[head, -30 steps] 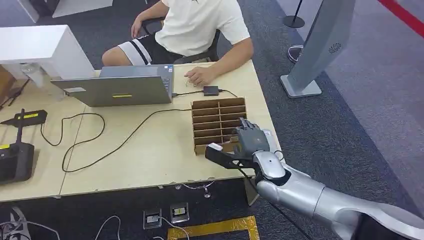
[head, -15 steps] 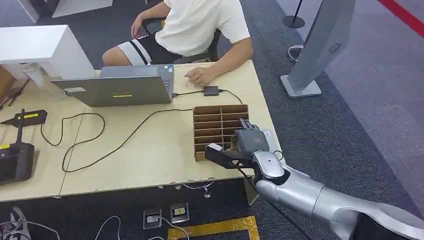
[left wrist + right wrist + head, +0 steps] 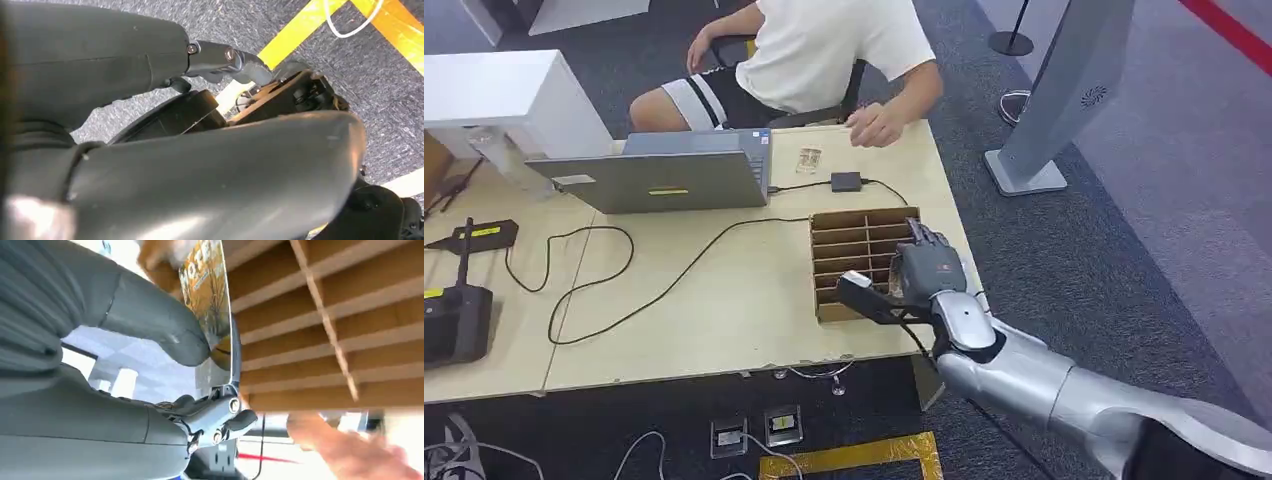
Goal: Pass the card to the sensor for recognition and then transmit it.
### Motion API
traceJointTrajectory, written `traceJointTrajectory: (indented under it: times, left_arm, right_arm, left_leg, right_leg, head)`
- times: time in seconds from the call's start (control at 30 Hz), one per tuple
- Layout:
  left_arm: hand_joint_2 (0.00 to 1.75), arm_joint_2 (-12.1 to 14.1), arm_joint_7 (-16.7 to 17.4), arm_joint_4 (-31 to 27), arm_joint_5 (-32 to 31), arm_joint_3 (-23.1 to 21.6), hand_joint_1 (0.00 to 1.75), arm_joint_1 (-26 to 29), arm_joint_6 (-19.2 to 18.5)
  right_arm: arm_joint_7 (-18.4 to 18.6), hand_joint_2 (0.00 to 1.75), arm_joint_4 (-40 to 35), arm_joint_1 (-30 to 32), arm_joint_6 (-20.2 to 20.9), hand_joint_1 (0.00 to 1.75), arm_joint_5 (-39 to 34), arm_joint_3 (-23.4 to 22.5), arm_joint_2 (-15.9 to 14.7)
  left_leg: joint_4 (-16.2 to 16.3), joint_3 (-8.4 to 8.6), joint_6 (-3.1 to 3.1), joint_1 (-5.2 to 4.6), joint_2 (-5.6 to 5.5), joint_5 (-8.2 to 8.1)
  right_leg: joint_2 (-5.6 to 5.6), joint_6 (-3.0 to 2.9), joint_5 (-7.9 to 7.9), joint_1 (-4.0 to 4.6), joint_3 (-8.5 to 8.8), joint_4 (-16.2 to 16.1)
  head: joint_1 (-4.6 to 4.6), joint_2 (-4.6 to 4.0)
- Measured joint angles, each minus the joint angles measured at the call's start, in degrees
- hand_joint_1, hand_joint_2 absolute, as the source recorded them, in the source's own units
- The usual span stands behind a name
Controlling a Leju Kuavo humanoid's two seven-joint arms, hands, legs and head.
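My right hand (image 3: 919,280) hovers over the near right part of a brown slotted cardboard rack (image 3: 854,225) on the table. In the right wrist view it pinches a card (image 3: 207,295) with yellowish print between the thumb and a finger, edge-on to the rack's dividers (image 3: 350,315). A pale bit of that card (image 3: 854,279) shows at the thumb tip. A small black sensor box (image 3: 846,181) on a cable lies behind the rack. My left hand (image 3: 215,150) hangs above the floor, fingers apart, holding nothing.
A person in a white shirt sits at the far side, one hand (image 3: 876,125) raised over the table edge. A small card (image 3: 808,158) lies beside the grey laptop (image 3: 664,175). Black cables (image 3: 624,290) cross the tabletop. A grey stand (image 3: 1064,90) rises at the right.
The person's hand has lifted off the table and moved right, uncovering a small card. My right hand has shifted slightly farther over the rack, still holding its card.
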Motion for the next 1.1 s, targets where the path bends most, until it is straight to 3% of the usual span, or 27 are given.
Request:
traceJointTrajectory:
  times: [0.3, 0.53, 0.87, 1.1]
  left_arm:
    - [0.0, 0.2, 1.1, -1.4, -2.6, 0.0, 0.0, 0.0, 0.0]
    - [0.0, 0.5, 2.2, -3.0, -5.2, 0.0, 0.0, 0.0, 0.0]
    - [0.0, 1.1, 3.6, -5.0, -7.3, 0.0, 0.0, -0.2, 0.0]
    - [0.0, 1.4, 5.1, -6.6, -7.5, 0.0, 0.0, -0.3, 0.0]
  right_arm:
    - [2.3, 1.75, -3.7, -7.5, -0.1, 1.75, 3.5, -1.9, -0.2]
    - [3.0, 1.75, -7.3, -12.8, 3.0, 1.75, 5.6, -2.1, -0.2]
    - [3.1, 1.75, -8.1, -15.2, 7.1, 1.75, 6.6, -1.3, -0.2]
    - [3.1, 1.75, -3.9, -15.6, 8.9, 1.75, 9.1, 1.2, 0.0]
  left_leg:
    - [0.0, 0.01, -0.01, 0.0, 0.01, 0.01]
    - [0.0, 0.01, -0.01, 0.0, 0.01, 0.0]
    - [0.0, 0.01, 0.0, 0.0, 0.0, 0.01]
    - [0.0, -0.06, 0.0, 0.0, -0.02, 0.0]
  right_leg:
    - [0.01, -0.01, 0.01, 0.0, 0.0, 0.0]
    - [0.02, -0.01, 0.01, 0.0, -0.01, 0.0]
    - [-0.01, -0.01, 0.01, 0.0, 0.01, 0.0]
    - [-0.02, -0.01, 0.01, 0.0, -0.02, 0.0]
  head:
    - [0.0, 0.0]
    - [0.02, 0.0]
    - [0.02, 0.0]
    - [0.0, 0.0]
